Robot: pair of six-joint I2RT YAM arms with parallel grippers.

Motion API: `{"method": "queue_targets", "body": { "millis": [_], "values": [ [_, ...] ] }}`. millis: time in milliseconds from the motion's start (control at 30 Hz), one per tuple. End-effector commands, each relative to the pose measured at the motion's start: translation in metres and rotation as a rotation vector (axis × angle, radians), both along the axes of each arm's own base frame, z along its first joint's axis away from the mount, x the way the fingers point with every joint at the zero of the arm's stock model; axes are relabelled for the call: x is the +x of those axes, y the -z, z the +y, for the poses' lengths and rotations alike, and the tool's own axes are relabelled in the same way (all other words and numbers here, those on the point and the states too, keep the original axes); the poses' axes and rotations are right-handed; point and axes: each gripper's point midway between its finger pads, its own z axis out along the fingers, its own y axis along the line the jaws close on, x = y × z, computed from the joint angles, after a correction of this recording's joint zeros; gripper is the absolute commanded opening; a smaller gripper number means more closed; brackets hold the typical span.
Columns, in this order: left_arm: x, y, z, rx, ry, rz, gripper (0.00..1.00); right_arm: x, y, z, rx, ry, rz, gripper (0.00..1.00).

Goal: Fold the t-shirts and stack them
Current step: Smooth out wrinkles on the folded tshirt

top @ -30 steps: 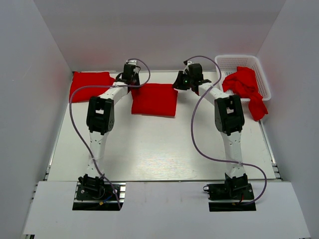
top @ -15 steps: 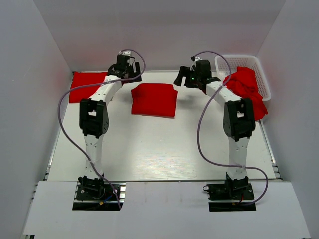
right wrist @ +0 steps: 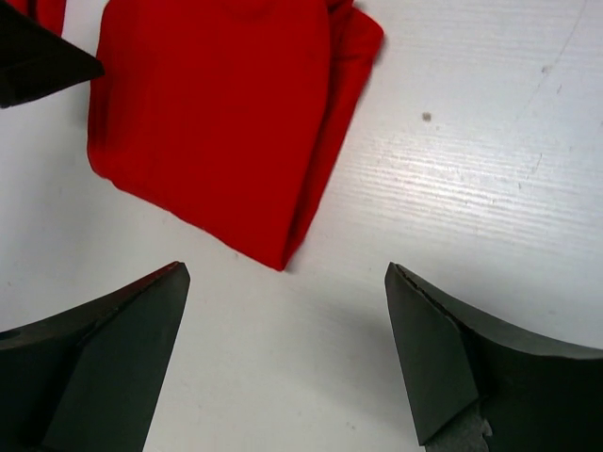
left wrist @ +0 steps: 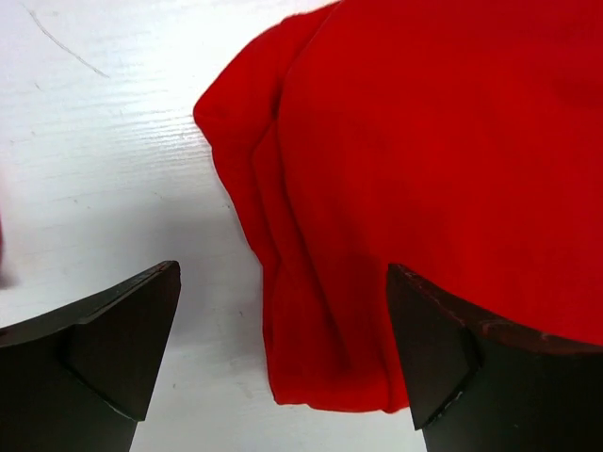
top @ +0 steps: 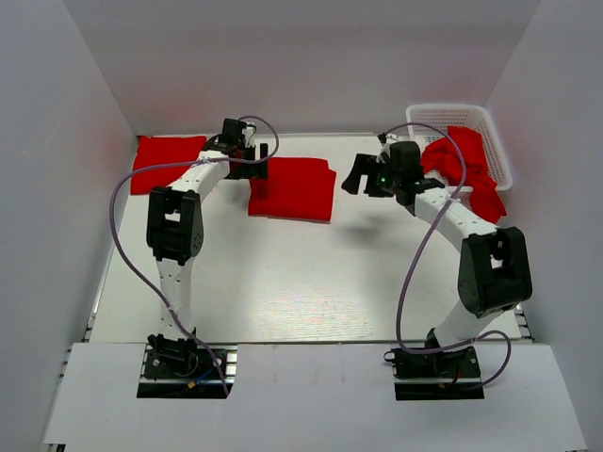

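Place: I see a robot lab test cell.
Walls: plain white panels [top: 57,188] box in my white desk [top: 301,282].
Rig: my left arm [top: 174,221] and right arm [top: 492,268], cabled, bolted at its near edge.

Bright even light, soft shadows, sharp

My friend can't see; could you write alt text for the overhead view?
A robot's left gripper and right gripper hang open at either side of a folded red t-shirt at the back of a white table. Another folded t-shirt lies far left; crumpled red t-shirts spill from a white basket far right.
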Motion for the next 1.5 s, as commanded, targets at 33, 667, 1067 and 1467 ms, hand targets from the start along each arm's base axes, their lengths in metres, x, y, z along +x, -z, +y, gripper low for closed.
{"method": "queue_targets", "body": {
  "millis": [33, 667, 1067, 1467],
  "values": [
    [0.003, 0.010, -0.005, -0.011, 0.033, 0.003, 1.00, -0.011, -0.018, -0.007, -0.002, 0.010, -0.052, 0.90],
    [-0.023, 0.091, -0.030, 0.050, 0.178, 0.115, 0.60, -0.025, -0.017, -0.035, -0.078, 0.106, -0.066, 0.90],
    [0.002, 0.021, -0.029, 0.077, 0.142, -0.050, 0.00, -0.053, -0.024, -0.064, -0.146, 0.196, -0.095, 0.90],
    [0.030, -0.096, 0.009, 0.269, 0.147, -0.296, 0.00, -0.067, -0.032, -0.086, -0.185, 0.277, -0.116, 0.90]
  ]
}}
